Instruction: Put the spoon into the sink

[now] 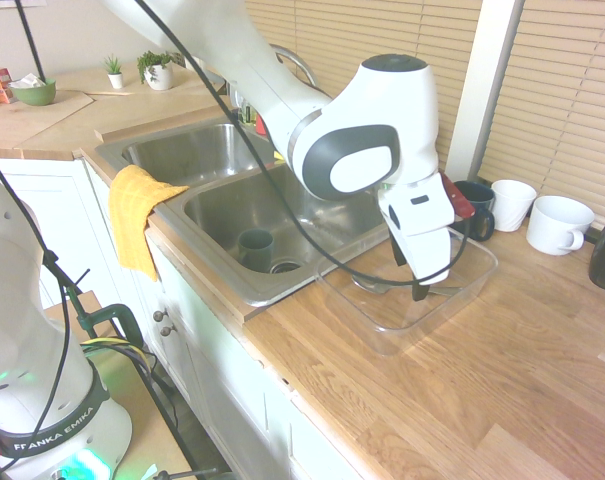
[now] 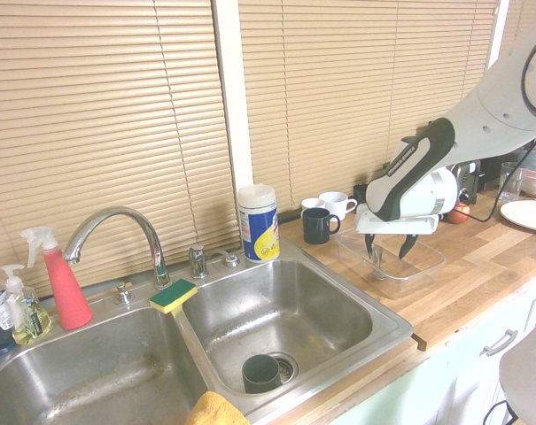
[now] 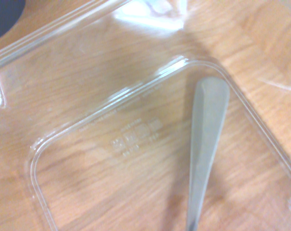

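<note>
The spoon (image 3: pixel 205 144) lies flat on the bottom of a clear rectangular glass dish (image 1: pixel 402 322) on the wooden counter; the wrist view shows only its thin silver handle. My gripper (image 1: pixel 410 272) is lowered into the dish (image 2: pixel 420 266) right above the spoon. Its dark fingers (image 2: pixel 370 248) stand open with nothing between them. The sink (image 1: pixel 222 205) is a steel double basin next to the dish, on the side away from the mugs. In the second exterior view the sink (image 2: pixel 303 301) fills the lower left.
A dark cup (image 1: pixel 256 248) stands by the drain of the nearer basin. A yellow cloth (image 1: pixel 132 215) hangs over the sink's front rim. White and dark mugs (image 1: pixel 557 222) stand behind the dish. The faucet (image 2: pixel 117 230), a sponge (image 2: pixel 173 295) and a wipes canister (image 2: pixel 258 221) line the back.
</note>
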`<control>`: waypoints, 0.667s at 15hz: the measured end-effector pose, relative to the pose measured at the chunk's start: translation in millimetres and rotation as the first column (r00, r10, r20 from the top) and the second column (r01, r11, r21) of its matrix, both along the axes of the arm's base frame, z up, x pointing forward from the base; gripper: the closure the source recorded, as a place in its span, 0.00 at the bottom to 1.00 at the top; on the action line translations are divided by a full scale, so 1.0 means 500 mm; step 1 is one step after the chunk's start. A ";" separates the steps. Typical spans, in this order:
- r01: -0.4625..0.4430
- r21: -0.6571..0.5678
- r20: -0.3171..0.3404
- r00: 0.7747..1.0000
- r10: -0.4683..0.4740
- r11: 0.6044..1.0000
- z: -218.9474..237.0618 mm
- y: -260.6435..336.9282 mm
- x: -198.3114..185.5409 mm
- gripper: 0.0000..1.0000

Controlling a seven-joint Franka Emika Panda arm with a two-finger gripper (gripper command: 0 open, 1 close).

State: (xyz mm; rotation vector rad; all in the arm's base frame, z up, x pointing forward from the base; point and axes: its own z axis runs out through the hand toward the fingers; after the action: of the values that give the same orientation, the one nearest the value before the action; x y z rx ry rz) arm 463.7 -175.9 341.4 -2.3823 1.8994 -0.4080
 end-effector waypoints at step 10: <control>-0.042 -0.026 -0.072 0.997 0.040 0.999 -0.029 0.041 0.034 1.00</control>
State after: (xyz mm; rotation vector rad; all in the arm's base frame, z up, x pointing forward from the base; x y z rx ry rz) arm 480.5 -155.6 326.9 -2.4807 1.8822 -0.3537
